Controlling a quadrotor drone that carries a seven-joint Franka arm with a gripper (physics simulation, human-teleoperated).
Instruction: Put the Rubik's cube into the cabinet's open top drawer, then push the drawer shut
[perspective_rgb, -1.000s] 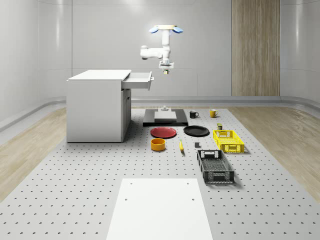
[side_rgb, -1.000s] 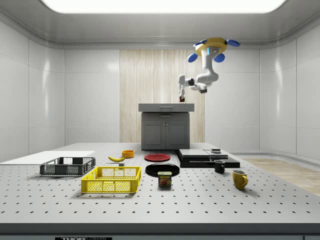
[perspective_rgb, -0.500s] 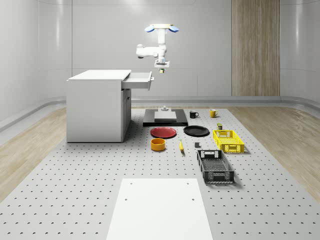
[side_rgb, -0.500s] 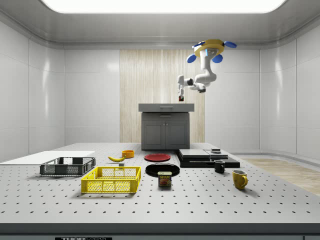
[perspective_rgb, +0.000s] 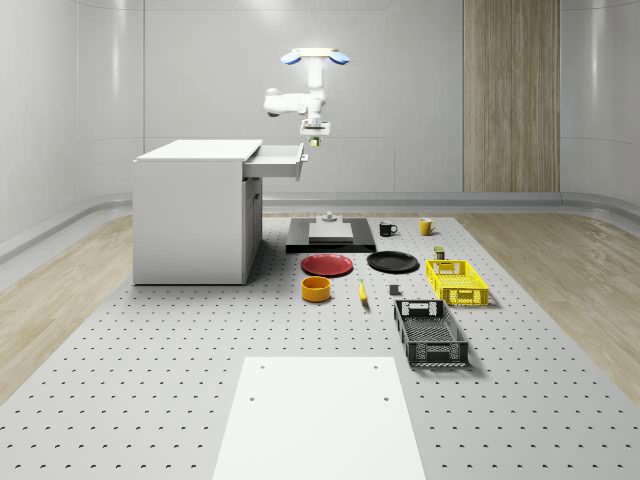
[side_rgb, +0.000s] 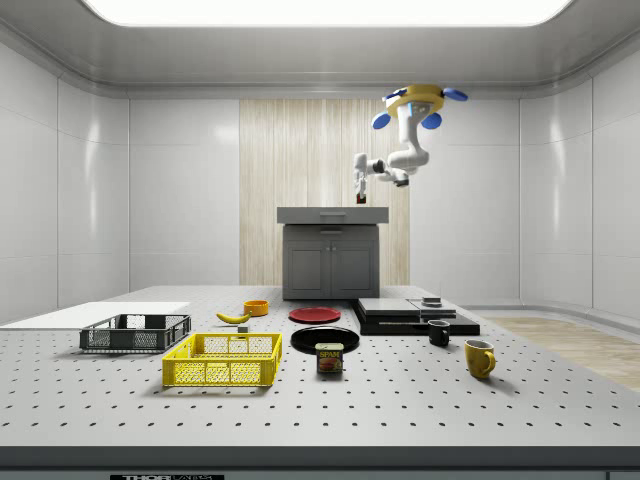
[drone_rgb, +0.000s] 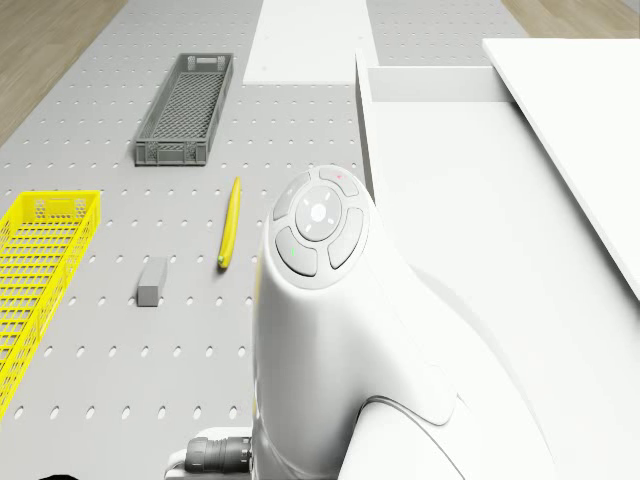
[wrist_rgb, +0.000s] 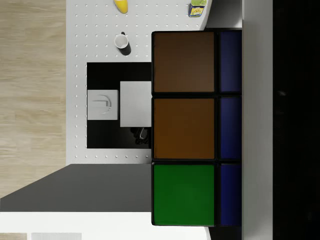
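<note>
The drone (perspective_rgb: 315, 57) has a white body with blue rotor guards and a yellow top ring, and its arm (perspective_rgb: 290, 100) is white. The Rubik's cube (wrist_rgb: 195, 127) shows two brown squares, one green square and a column of dark blue squares, all framed in black. The cabinet (perspective_rgb: 195, 215) is white in the whole-scene view and dark grey in the side view. The counter (perspective_rgb: 150, 380) is pale grey, patterned with a regular grid of small dark holes. On it lie a yellow mesh basket (perspective_rgb: 456, 282), a dark grey mesh basket (perspective_rgb: 430, 333), a red plate (perspective_rgb: 328, 265), a black plate (perspective_rgb: 393, 262), an orange bowl (perspective_rgb: 316, 289), a yellow banana (drone_rgb: 230, 222), a black mug (perspective_rgb: 387, 228) and a yellow mug (perspective_rgb: 426, 226).
</note>
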